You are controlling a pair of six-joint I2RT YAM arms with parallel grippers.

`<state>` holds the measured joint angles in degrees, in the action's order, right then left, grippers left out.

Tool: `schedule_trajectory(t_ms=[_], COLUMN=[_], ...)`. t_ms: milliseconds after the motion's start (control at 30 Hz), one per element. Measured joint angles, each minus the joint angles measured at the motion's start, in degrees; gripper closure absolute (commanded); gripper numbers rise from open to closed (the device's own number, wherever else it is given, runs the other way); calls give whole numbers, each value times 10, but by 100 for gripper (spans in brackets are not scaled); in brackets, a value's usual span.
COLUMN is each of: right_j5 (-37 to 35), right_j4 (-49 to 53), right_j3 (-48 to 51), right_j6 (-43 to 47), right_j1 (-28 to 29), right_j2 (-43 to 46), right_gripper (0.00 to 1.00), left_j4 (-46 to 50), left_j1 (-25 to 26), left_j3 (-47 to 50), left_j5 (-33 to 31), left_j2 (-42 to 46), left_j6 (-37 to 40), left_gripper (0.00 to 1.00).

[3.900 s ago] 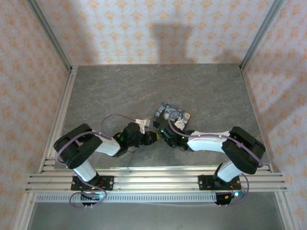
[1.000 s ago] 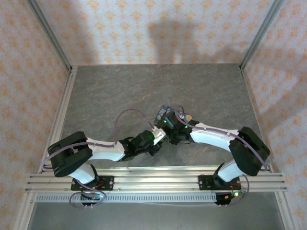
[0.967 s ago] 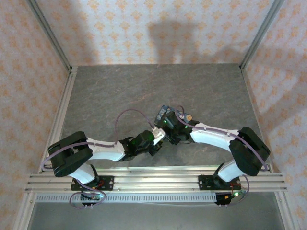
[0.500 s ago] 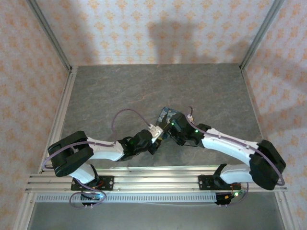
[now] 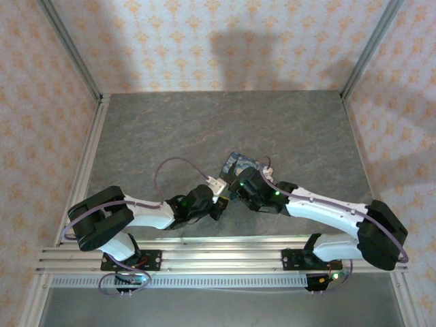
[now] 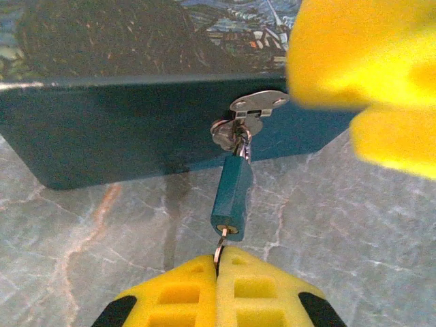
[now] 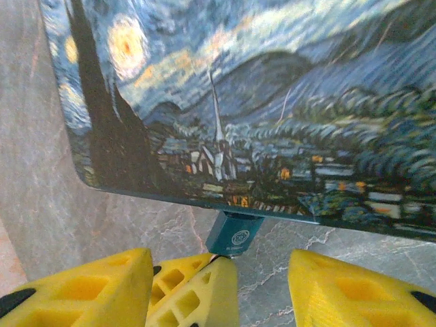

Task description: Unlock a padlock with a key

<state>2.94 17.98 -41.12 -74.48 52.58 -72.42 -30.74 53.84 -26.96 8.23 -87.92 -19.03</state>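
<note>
Change: since a second ago the right arm is swung outward and stretched out, and the right gripper (image 6: 371, 102) is raised a little over the near edge of the box (image 6: 102, 143). The left gripper (image 6: 218, 264) is barely shifted.
Meaning: the padlock (image 6: 231, 194) is probably about to be braced so the key (image 6: 219, 246) can be turned. Unlocking is judged not yet done.
Left gripper: clamped tight on the key.
Right gripper: jaws are held apart and nothing is gripped. The padlock and the left fingertips are straddled.
Padlock: hung from the hasp (image 6: 253, 107) on the box's near wall. The body is slanted down toward the table (image 6: 354, 238), and the shackle is still through the hasp.
Key: the tip is set in the keyhole at the padlock's near end. The rest is pinched between the left fingers.
Left wrist view: key, keyhole and hasp are shown plainly. The right fingers are blurred beside the hasp.
Right wrist view: the painted lid (image 7: 238, 102) is seen from above, with the padlock's end poking out under its edge. The hasp is covered by the lid.
Top view: both arms are seen meeting at the box. The padlock and key are too small to be told apart.
</note>
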Motion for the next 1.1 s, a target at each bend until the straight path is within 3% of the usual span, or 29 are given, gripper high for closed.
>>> schedule_trajectory(t_ms=[367,767,1100], right_j5=[-11,-35,-53], right_j4=[-70,-120,-136], right_j3=[8,46,48], right_j6=[-28,-62,-73], right_j1=[19,21,23], right_j2=[-57,-72,-83], right_gripper=[46,55,80], left_j4=[-64,-115,-137], left_j1=[-31,-45,-45], left_j3=[26,31,36], left_j5=[75,125,135], left_j2=[-1,-22,-34], left_j6=[-138,-234,-255], left_gripper=[100,100,100])
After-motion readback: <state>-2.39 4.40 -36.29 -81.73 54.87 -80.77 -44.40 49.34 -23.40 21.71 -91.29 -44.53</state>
